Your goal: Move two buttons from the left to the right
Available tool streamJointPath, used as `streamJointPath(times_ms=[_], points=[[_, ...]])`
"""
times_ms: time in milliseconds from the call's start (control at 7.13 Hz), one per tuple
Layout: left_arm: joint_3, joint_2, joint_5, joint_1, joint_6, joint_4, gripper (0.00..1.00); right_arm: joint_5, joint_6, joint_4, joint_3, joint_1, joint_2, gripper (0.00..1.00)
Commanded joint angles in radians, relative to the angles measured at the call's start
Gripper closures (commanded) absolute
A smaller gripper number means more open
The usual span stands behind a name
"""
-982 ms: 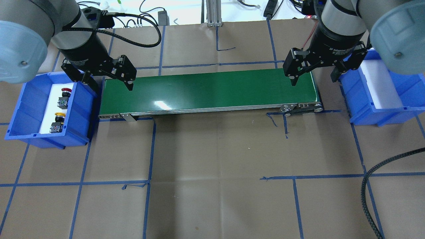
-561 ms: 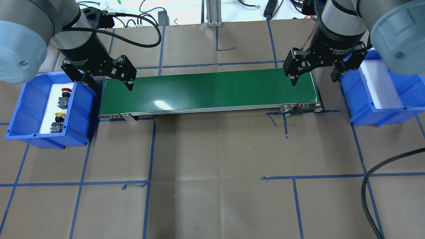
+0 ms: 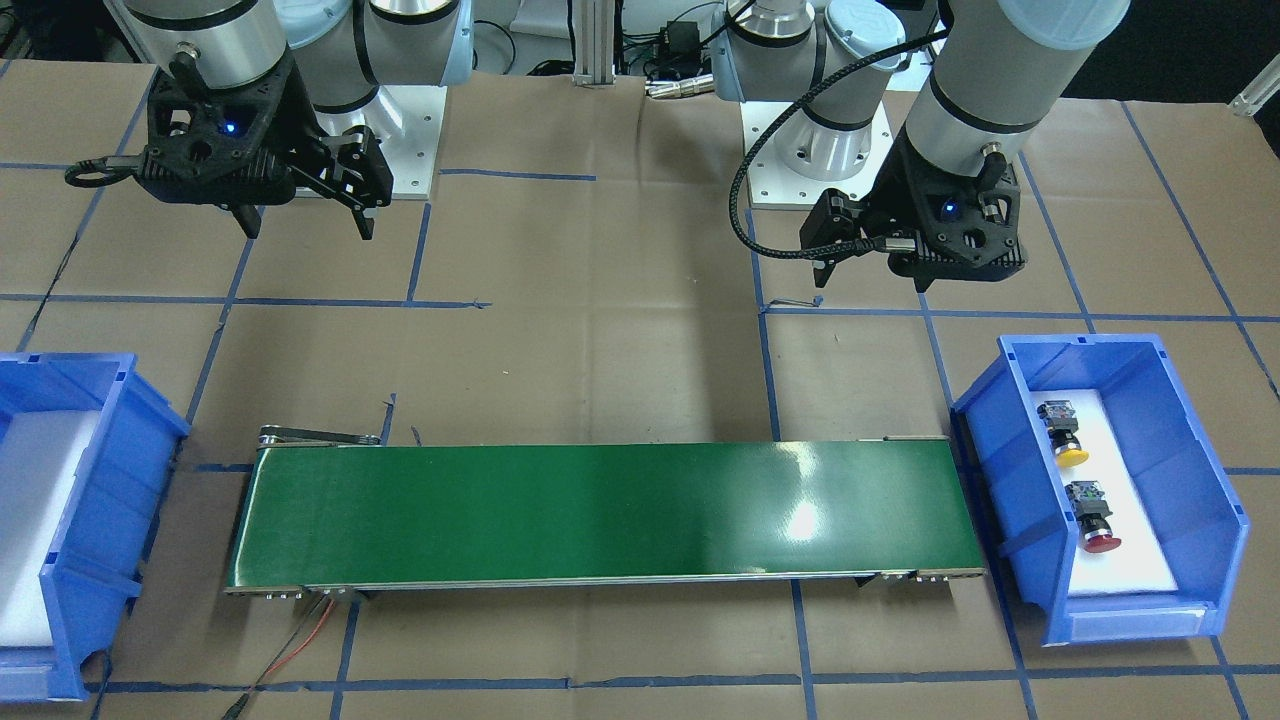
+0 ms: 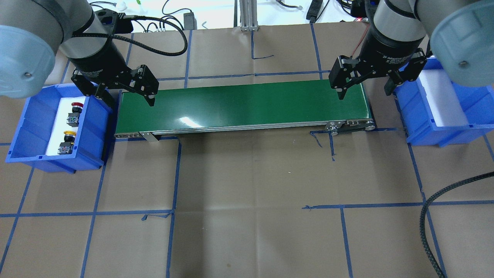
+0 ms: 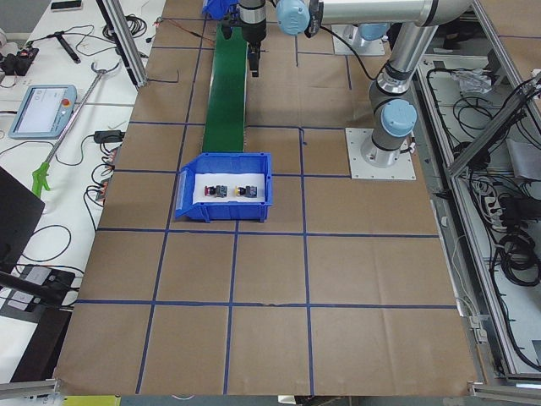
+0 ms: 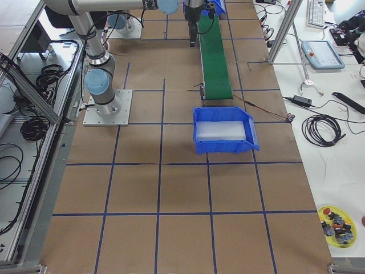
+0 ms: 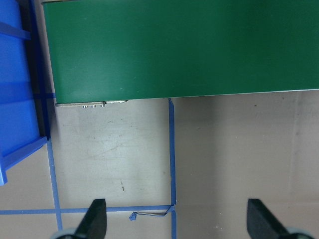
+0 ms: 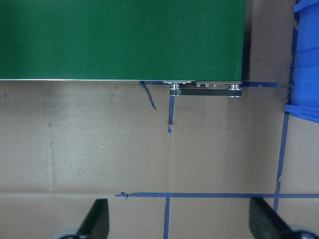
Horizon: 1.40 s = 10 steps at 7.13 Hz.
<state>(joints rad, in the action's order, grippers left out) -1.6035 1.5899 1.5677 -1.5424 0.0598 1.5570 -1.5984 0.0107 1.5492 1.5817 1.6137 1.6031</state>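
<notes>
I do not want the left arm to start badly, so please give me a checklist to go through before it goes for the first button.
1. The left gripper is open and holds nothing: ok, jaws wide apart.
2. The red button and the yellow button are in the left bin: ok, lying apart on its white pad.
3. The left gripper is over a button: not ok, it hangs near the left end of the green belt, not above the bin.
4. The right gripper is open near the belt's right end, by the right bin: ok.
5. The belt is running: cannot tell.
</notes>
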Motion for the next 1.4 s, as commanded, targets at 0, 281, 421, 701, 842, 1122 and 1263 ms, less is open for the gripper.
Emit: streamJointPath(times_ms=[0, 281, 421, 701, 842, 1122, 1263], points=[[-0.003, 0.001, 0.0, 0.013, 0.002, 0.0, 0.0, -0.001, 0.0, -0.001, 0.001, 0.0, 0.001, 0.0], [-0.006, 0.004, 0.002, 0.106, 0.14, -0.002, 0.0, 0.0, 0.0, -0.001, 0.003, 0.0, 0.0, 0.0], [-0.004, 0.004, 0.002, 0.204, 0.229, -0.002, 0.0, 0.0, 0.0, -0.001, 0.003, 0.0, -0.006, 0.0], [-0.004, 0.01, 0.002, 0.387, 0.423, -0.003, 0.0, -0.001, 0.0, -0.003, 0.004, 0.0, -0.008, 0.0], [-0.013, 0.013, 0.002, 0.445, 0.489, -0.003, 0.0, 0.0, 0.0, -0.003, 0.004, 0.0, -0.009, 0.0], [-0.041, 0.036, 0.0, 0.569, 0.604, -0.044, 0.0, -0.001, 0.0, -0.003, 0.004, 0.0, -0.011, 0.0], [-0.058, 0.048, 0.0, 0.6, 0.618, -0.079, 0.0, -0.001, 0.0, -0.001, 0.004, 0.0, -0.009, 0.0]])
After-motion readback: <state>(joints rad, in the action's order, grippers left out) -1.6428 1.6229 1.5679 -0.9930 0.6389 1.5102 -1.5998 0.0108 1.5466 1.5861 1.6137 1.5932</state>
